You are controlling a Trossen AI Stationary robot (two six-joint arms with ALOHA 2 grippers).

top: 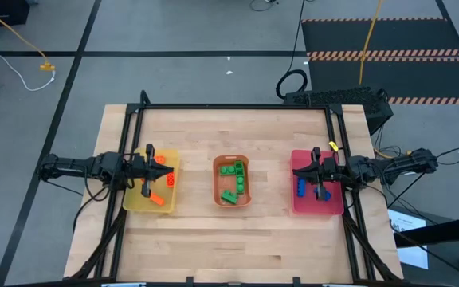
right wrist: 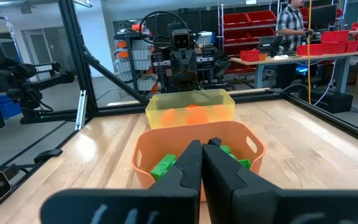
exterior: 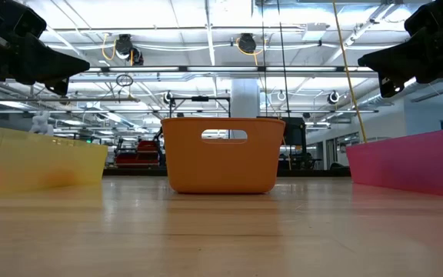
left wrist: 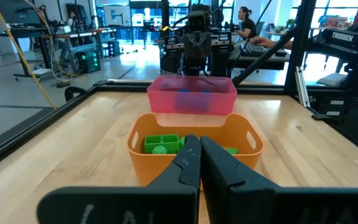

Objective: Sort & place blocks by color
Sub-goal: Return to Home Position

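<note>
Plainly shut and empty: left claw, fingers pressed together, hanging above the yellow tray to the left of the orange tray. Likewise the right claw, fingers together on nothing, hanging above the pink tray to the right of the orange tray. Inside the orange tray, a heap of green blocks. Left of it, in the yellow tray, orange blocks, perhaps four, hard to count under the arm. Right of it, in the pink tray, blue blocks, partly hidden by the claw. All three trays in one row across the wooden table, apart from each other. Beyond the table, a person at a desk, and a second person standing by red bins.
</note>
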